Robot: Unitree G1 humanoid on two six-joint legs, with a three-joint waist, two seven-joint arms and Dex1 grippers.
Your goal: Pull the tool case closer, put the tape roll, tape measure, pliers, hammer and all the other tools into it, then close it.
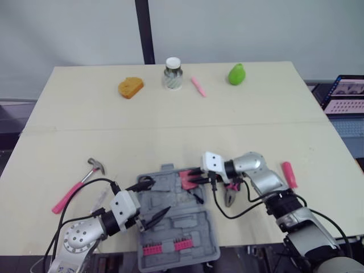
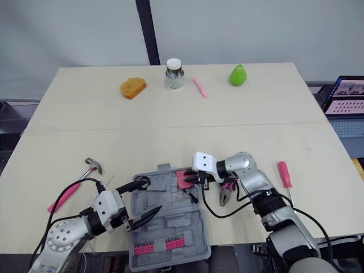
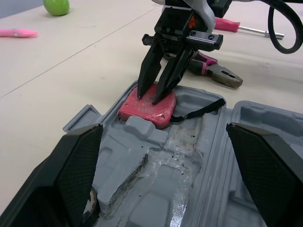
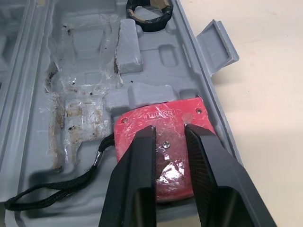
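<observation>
Beige table, lower centre: my right gripper, fingers narrow, tips on tape measure inside tool case. Risk: strap snags a finger and drags it out.

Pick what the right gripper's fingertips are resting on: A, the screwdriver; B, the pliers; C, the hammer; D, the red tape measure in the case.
D: the right gripper has its tips set on the red tape measure, which lies in the open tool case.
</observation>
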